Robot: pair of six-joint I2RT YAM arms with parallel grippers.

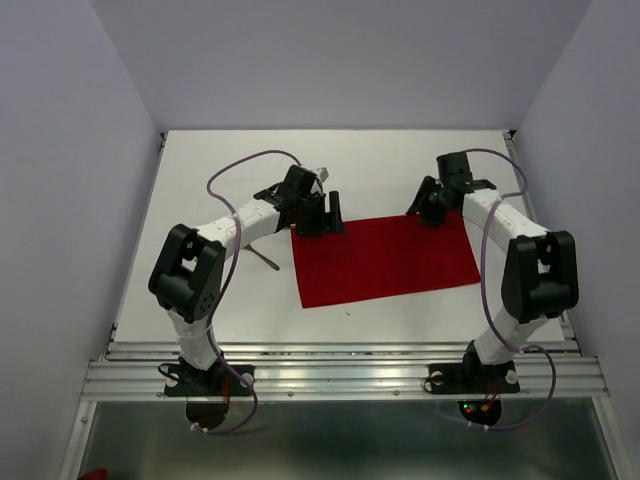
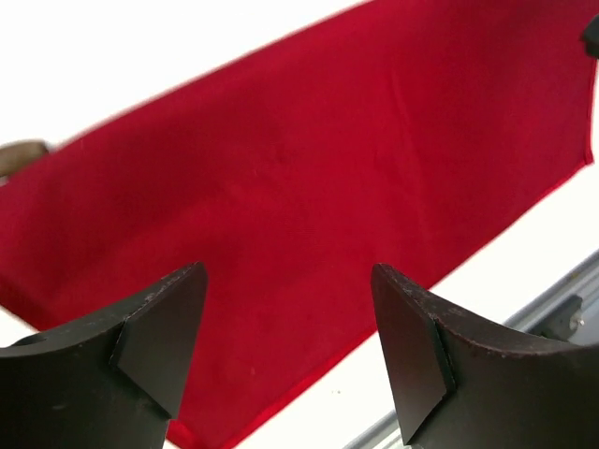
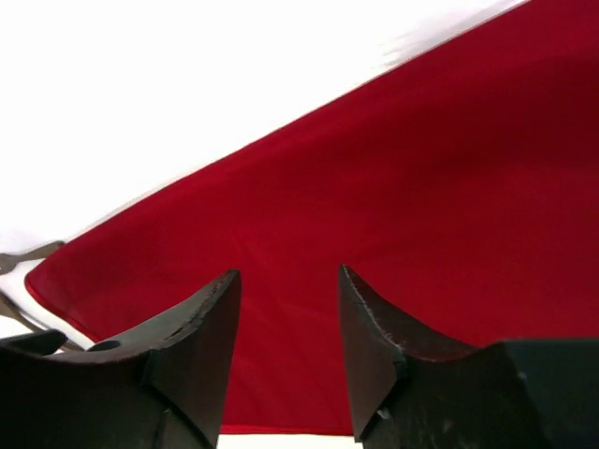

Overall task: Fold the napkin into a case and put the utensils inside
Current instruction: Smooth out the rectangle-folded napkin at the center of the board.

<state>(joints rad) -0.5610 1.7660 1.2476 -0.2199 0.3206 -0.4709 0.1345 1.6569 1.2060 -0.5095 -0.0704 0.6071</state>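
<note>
The red napkin (image 1: 385, 258) lies flat on the white table as a wide rectangle. My left gripper (image 1: 322, 218) hovers over its far left corner, jaws open and empty, with the cloth (image 2: 309, 168) showing in the gap between its fingertips (image 2: 285, 271). Over the far right corner, my right gripper (image 1: 432, 205) is also open with nothing held; red cloth (image 3: 393, 187) fills its gap (image 3: 285, 273). A thin brown utensil (image 1: 265, 258) lies on the table just left of the napkin, partly under the left arm. Utensil handles (image 3: 23, 257) show at the cloth's left end.
The white table (image 1: 400, 160) is enclosed by pale walls on the left, right and back. A metal rail (image 1: 340, 365) runs along the near edge where both arm bases are bolted.
</note>
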